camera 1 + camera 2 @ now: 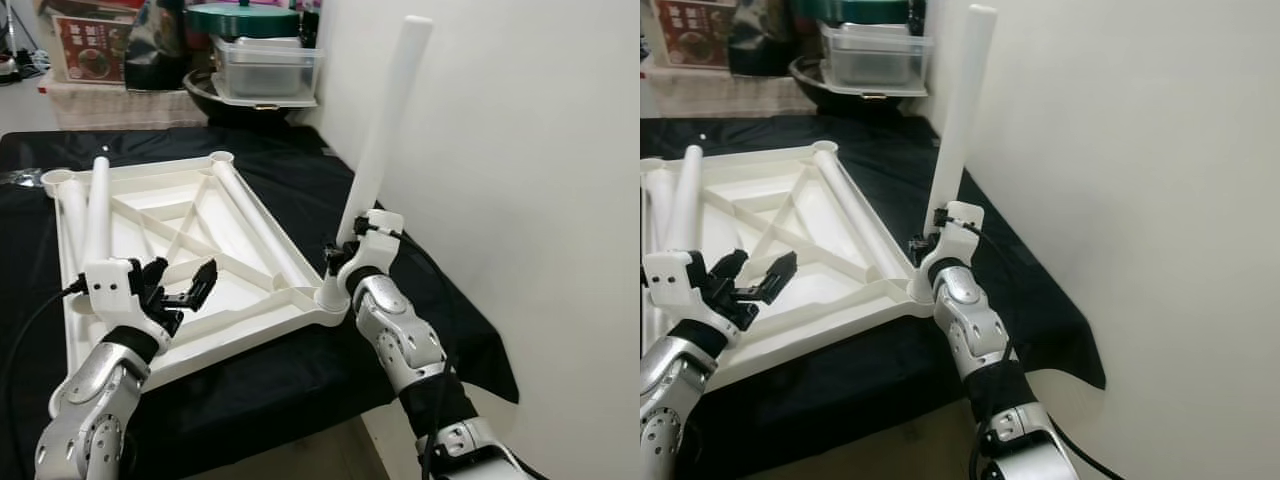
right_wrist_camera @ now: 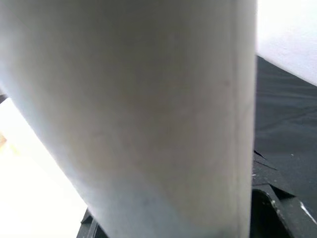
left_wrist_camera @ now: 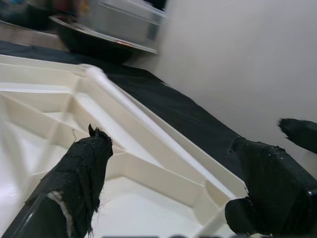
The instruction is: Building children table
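Observation:
A white plastic tabletop point(image 1: 250, 255) lies upside down on the black cloth, ribs facing up. A white leg tube point(image 1: 385, 130) stands tilted in its near right corner socket point(image 1: 328, 295). My right gripper point(image 1: 340, 255) is shut on the tube's lower end; the tube point(image 2: 138, 114) looms close in the right wrist view. My left gripper point(image 1: 180, 285) hovers open over the near left part of the tabletop, with its fingers point(image 3: 81, 178) spread above the ribs. Two more leg tubes point(image 1: 97, 205) lie along the left edge.
A white wall point(image 1: 520, 180) rises just right of the table. Behind the black cloth point(image 1: 290, 375) stand a dark bowl, clear plastic boxes point(image 1: 268, 65) with a green lid and a printed carton point(image 1: 90, 45). The table's front edge is near my arms.

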Robot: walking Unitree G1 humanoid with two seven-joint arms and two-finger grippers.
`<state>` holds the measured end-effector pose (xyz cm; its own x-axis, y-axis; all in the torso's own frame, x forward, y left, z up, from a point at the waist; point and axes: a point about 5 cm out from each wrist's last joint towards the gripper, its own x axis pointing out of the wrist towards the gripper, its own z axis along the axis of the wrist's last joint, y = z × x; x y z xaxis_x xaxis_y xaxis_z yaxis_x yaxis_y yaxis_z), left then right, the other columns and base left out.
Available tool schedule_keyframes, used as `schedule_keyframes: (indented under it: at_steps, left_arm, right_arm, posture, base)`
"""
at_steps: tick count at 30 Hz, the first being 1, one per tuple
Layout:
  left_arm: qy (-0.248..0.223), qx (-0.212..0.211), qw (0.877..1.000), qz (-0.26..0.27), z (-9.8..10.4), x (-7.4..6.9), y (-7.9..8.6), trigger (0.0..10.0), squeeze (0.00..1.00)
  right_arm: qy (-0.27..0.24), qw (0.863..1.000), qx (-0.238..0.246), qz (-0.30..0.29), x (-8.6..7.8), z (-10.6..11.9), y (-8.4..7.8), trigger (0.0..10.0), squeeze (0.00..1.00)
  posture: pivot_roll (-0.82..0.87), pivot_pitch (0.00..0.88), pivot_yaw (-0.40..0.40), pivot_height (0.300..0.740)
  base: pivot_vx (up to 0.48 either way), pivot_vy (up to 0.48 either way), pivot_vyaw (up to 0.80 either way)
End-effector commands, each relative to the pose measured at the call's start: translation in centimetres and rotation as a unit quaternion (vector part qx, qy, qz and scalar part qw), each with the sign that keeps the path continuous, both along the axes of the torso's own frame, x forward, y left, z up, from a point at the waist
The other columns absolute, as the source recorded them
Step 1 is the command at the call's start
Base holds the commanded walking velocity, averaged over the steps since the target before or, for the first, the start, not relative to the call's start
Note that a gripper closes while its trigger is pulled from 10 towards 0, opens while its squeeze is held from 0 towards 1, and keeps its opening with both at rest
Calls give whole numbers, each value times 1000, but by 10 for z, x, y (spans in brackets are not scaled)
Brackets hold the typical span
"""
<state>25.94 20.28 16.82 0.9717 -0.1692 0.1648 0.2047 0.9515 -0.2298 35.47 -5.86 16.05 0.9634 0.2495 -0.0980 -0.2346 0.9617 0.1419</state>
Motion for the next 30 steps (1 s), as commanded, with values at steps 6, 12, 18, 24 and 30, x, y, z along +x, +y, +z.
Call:
schedule_keyframes:
  at_steps: [6, 12, 18, 24, 30]
  left_arm:
    - [2, 2, 1000, -2, -1, 1, 0, 10000, 0]
    - [2, 2, 1000, -1, 0, 0, 1, 10000, 0]
    - [8, 26, 1000, 11, 0, -2, 2, 10000, 0]
    - [13, 89, 995, 46, 3, -7, -1, 10000, 0]
    - [9, 117, 990, 73, 11, -16, -7, 10000, 0]
  right_arm:
    - [15, 1000, 4, 24, -2, -11, 9, 10000, 1000]
    - [-41, 997, 29, 63, -9, 5, 16, 10000, 1000]
    - [-68, 994, 7, 82, -16, 10, 1, 10000, 1000]
    - [-65, 993, -3, 100, -33, 13, -25, 10000, 1000]
    - [-60, 992, -13, 113, -50, 14, -44, 10000, 0]
  posture:
    - [190, 0, -146, 714]
    - [183, 0, -141, 714]
    - [163, 0, -138, 714]
    - [134, 0, -128, 714]
    - [124, 0, -118, 714]
  base:
    - [0, 0, 0]
    - [0, 0, 0]
    - [0, 0, 0]
    - [0, 0, 0]
    - [0, 0, 0]
